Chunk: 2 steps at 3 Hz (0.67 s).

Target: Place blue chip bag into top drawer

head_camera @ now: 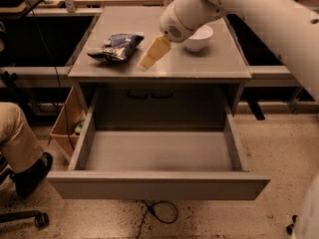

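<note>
1. We see the gripper [146, 62] hanging over the front left part of the grey cabinet top [209, 66], its tan fingers [155, 50] slanting down and to the left from the white arm [234, 6]
2. The fingers are wide open, though we can make out no gap from this angle, and they hold nothing
3. The blue chip bag [115, 46] lies flat and wrinkled on the cabinet top, towards its left edge, just to the left of the gripper; we cannot tell whether the fingertips touch the bag or the surface
4. A white bowl [198, 38] stands upright on the same top, to the right of the gripper and partly behind the arm's rounded wrist
5. The top drawer [159, 185] is pulled far out towards us below the cabinet top, and its grey floor is bare; the bag is not in it
6. At the left of the cabinet we see an open cardboard box [65, 126] on the floor with something small and green in it
7. Further left, a person's leg in tan trousers [17, 133] and a dark shoe [30, 172] show at the frame's edge
8. A dark cable [160, 213] loops on the speckled floor under the drawer front
</note>
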### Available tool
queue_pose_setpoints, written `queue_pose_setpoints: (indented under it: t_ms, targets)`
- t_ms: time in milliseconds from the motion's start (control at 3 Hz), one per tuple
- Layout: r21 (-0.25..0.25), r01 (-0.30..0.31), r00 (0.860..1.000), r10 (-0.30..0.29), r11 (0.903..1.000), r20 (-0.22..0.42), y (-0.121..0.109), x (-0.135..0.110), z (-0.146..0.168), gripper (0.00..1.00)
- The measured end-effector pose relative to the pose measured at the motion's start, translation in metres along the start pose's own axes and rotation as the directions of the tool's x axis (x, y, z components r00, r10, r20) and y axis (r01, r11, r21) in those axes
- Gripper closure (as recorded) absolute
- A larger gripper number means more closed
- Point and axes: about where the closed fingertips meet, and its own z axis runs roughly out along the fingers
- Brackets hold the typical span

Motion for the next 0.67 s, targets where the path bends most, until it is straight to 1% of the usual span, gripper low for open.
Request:
queue_pose_setpoints:
  t_ms: [333,667]
  targets:
    - [-0.012,-0.080,0.989,0.081,0.9967,0.126,-0.022,-0.041,0.067,0.00]
    - [-0.030,-0.141,0.974,0.144,0.9895,0.177,-0.026,-0.060,0.109,0.00]
